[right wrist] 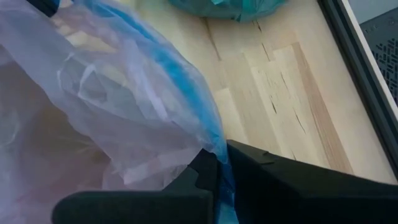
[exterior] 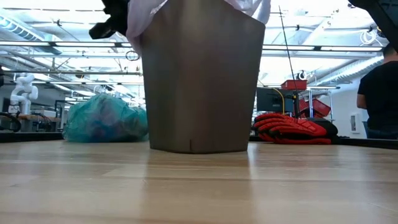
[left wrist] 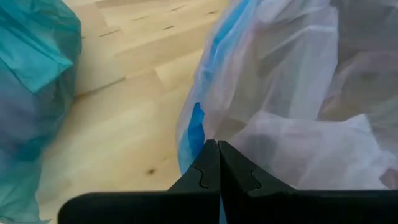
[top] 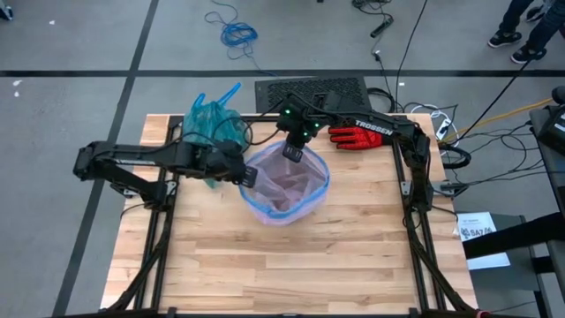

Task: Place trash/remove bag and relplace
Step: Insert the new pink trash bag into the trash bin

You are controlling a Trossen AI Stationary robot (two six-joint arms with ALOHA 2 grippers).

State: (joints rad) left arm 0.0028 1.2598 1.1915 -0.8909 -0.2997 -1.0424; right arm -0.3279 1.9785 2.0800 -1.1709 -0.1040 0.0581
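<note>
A pale pink translucent bag with a blue strip (top: 284,185) lines a grey-brown bin (exterior: 199,81) at the table's middle. My left gripper (top: 248,175) is at the bag's left rim, shut on it. My right gripper (top: 294,152) is at the bag's far rim, also shut on it. The teal-green bag (top: 214,124) lies bunched on the table behind and left of the bin, its handles sticking up; the low view shows the teal-green bag (exterior: 102,118) resting on its underside. No loose trash scraps show. My left gripper (left wrist: 217,152) pinches the pink bag's rim at the blue strip (left wrist: 198,124) between its two fingers, on the bin's left side. The film bunches at the fingers; one layer or several, I cannot tell. The bag hangs down into the bin. My right gripper (right wrist: 222,163) pinches the pink bag's blue-strip edge (right wrist: 208,134) between its two fingers, at the bin's far side, coming from above and the far right. The film there is gathered in folds and spreads away over the bin's mouth.
A red glove (top: 353,135) lies on the table's far right part, beside the right arm. A person (exterior: 379,93) stands beyond the table's right side. Bare wood stretches across the table's near half (top: 291,265).
</note>
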